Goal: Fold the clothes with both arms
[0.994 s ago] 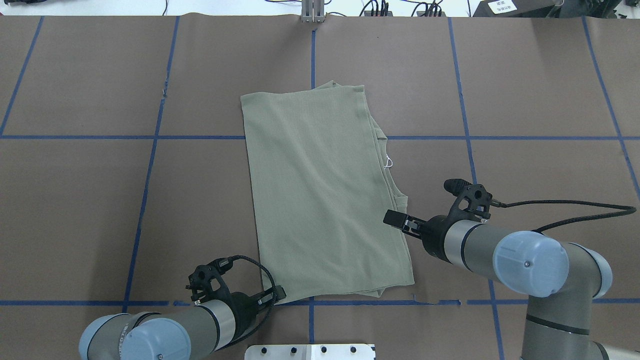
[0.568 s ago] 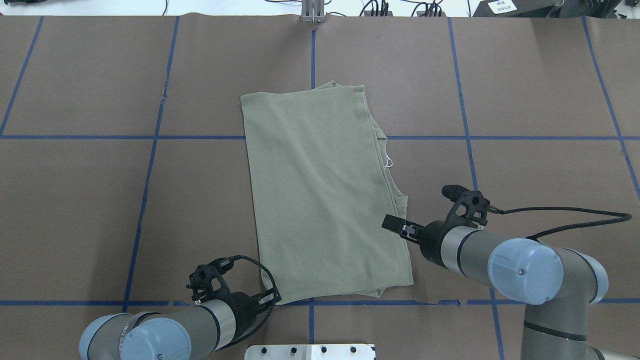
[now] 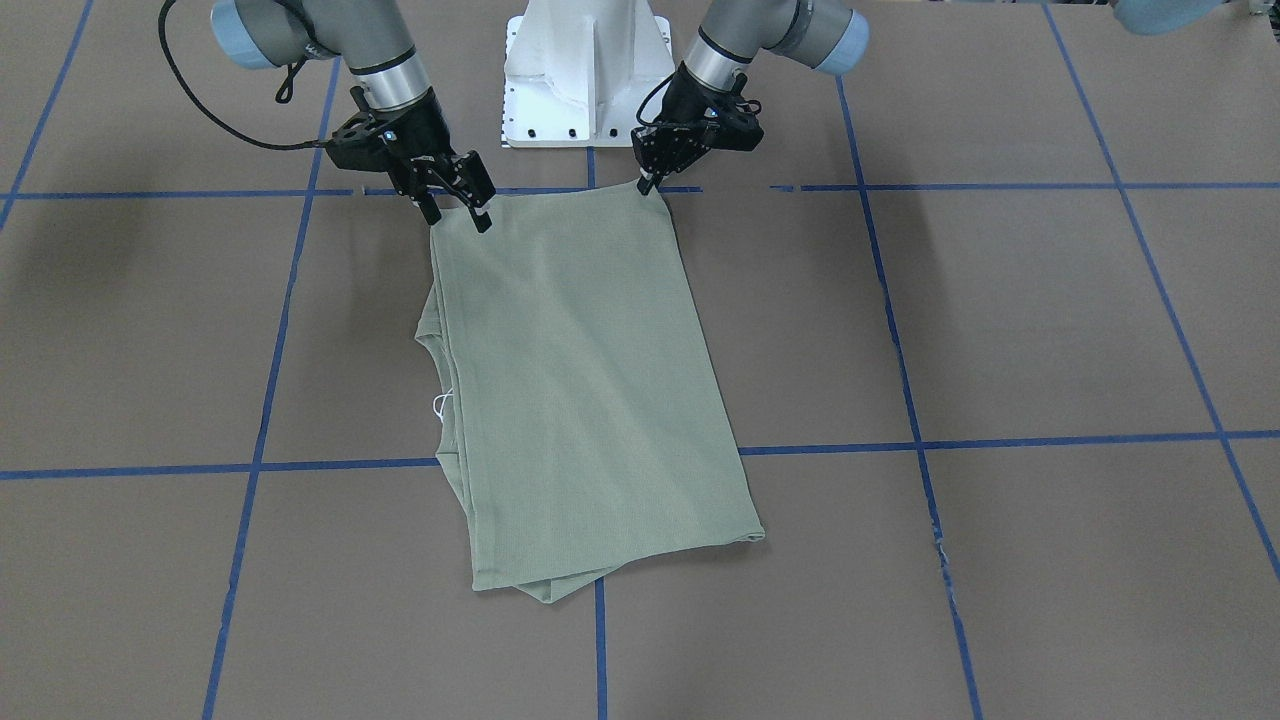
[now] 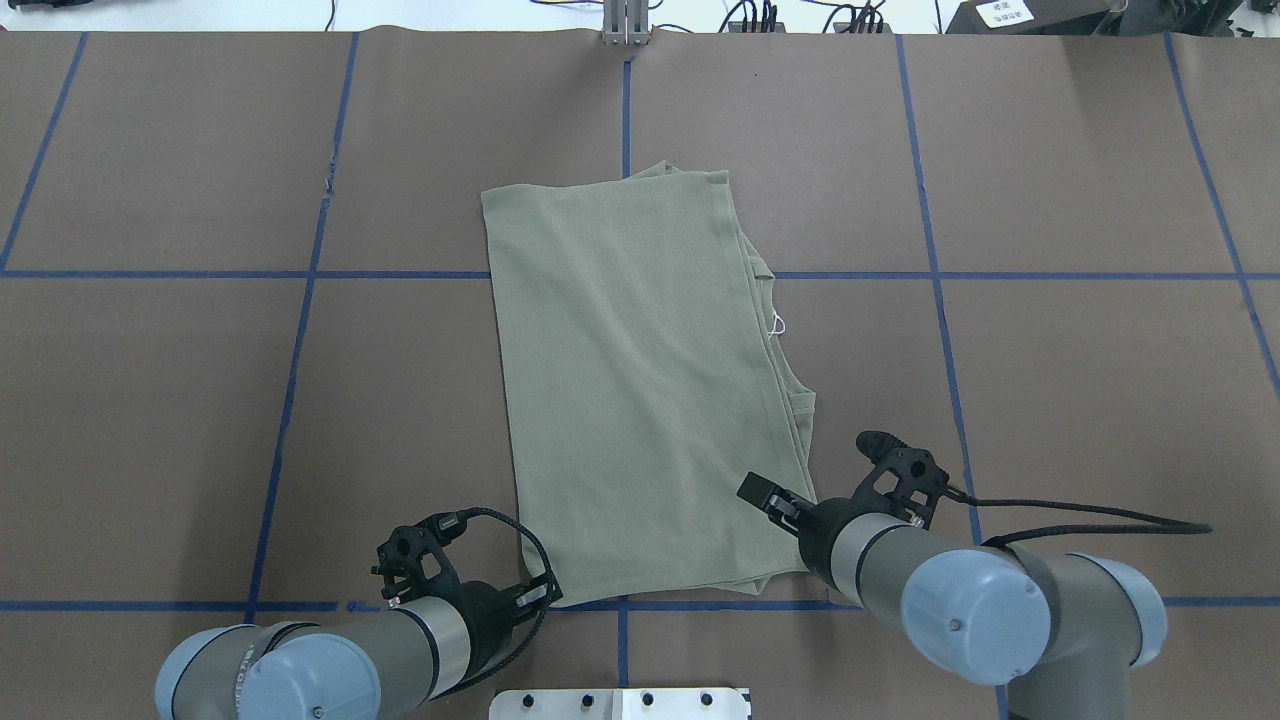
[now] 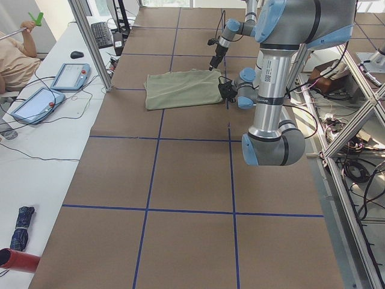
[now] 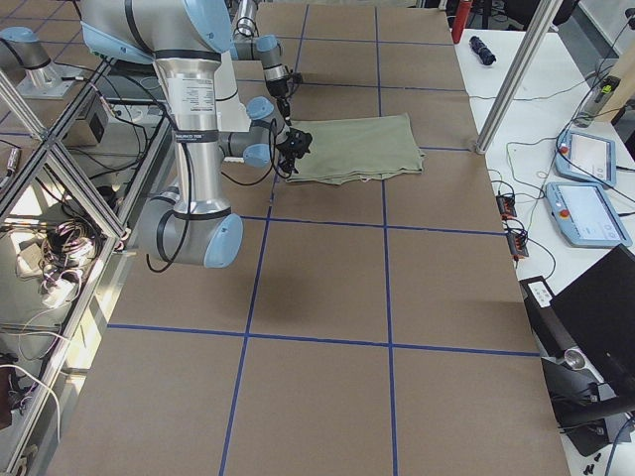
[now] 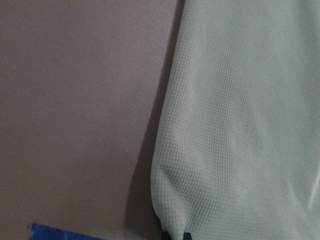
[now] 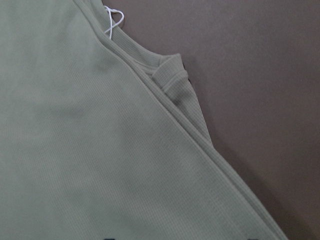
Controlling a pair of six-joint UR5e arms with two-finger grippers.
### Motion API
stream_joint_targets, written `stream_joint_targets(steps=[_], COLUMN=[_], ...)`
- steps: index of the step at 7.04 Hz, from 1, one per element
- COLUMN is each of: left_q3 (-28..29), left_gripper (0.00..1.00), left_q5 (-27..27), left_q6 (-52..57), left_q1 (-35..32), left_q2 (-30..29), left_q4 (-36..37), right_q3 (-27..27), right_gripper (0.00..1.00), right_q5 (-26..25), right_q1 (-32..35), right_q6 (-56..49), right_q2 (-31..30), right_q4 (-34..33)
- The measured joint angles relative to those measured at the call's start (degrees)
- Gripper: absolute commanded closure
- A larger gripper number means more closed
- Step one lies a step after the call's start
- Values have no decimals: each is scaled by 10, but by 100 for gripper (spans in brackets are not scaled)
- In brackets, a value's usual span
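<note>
Now left gripper [image 3: 648, 183] pinches shirt [image 3: 580, 380], right gripper [image 3: 460, 216] gapes

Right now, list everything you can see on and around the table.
long-sleeved knit shirt: one, pale sage-green, folded, table centre.
neck-label string: one, white, shirt's edge on the robot's right.
paper-covered table: one, brown, gridded with blue tape.
metal base pedestal: one, white, table's robot-side edge.
touchscreen pendants: two, grey, white side bench.
left tool: one, black, shut on the shirt's near corner.
right tool: one, black, open at the shirt's near right edge.
</note>
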Motion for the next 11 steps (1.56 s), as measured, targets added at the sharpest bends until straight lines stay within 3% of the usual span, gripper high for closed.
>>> stream_joint_targets(steps=[2,5,8,9,10,11], left_q3=[0,-1,-1,-1,-1,-1], left_gripper=[100,100,100,100,100,100], left_q5=[0,1,1,1,1,1], left_q6=[-1,0,0,0,0,-1], left_q1=[0,1,1,1,1,1], left_q2=[0,0,0,0,0,0], left_q4=[0,-1,-1,-1,-1,-1], right_q3=[-7,-23,-29,-30,-31,-32], right_gripper=[9,11,23,33,59,73], right_q5=[-5,-10,-22,-26,-28,-29], right_q1=[-25,-34,-34,-34,-33,-32], right_q6=[31,34,35,35,35,38], right_q2=[38,43,45,47,54,61], right_q4=[-74,-88,-88,-88,-88,-88])
